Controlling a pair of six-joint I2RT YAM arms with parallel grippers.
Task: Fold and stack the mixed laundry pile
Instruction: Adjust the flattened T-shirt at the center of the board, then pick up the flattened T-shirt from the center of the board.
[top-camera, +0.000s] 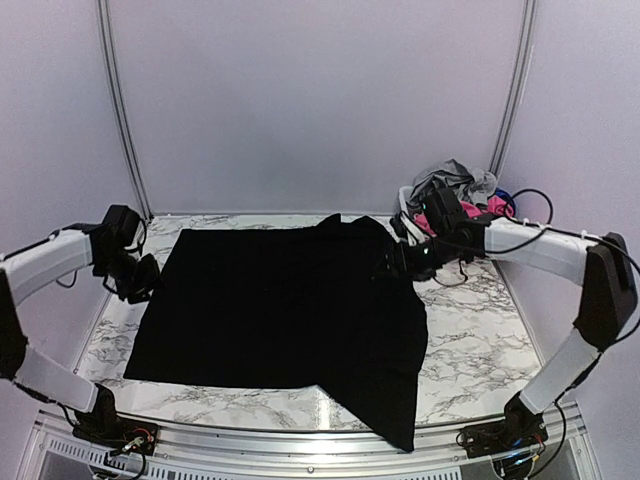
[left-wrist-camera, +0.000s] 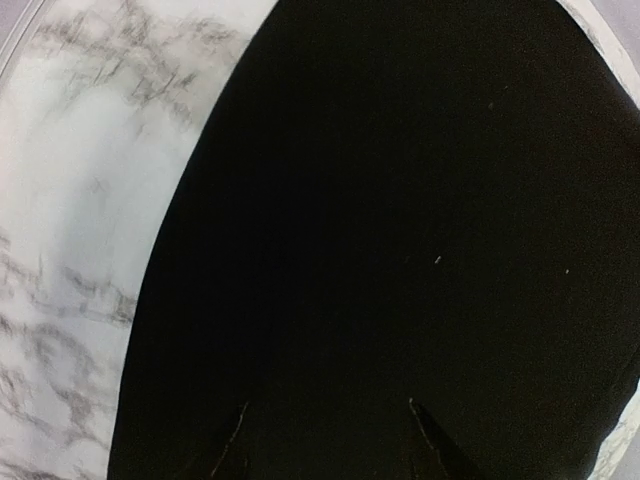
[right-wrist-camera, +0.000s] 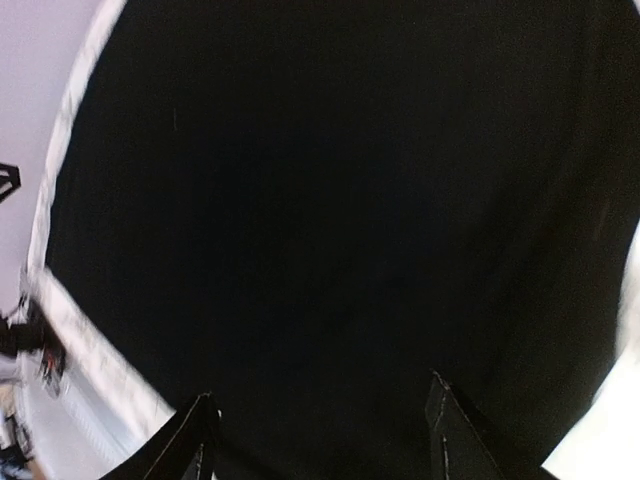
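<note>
Marbled bench (top-camera: 470, 340) carries the large black cloth (top-camera: 290, 300) spread flat, left pincer (top-camera: 140, 277) at its left edge and right pincer (top-camera: 393, 262) over its right edge, both seemingly parted and empty; flattening looks finished, so folding next calls for pinching an edge.

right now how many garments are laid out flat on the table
1: the black cloth, spread across the middle of the marble table. The other laundry, grey and pink pieces, is heaped in the far right corner, and that heap may hide more.

A lab test booth: plain pale walls (top-camera: 320, 100), marble-patterned tabletop (top-camera: 470, 340), metal frame rail (top-camera: 250, 441).
</note>
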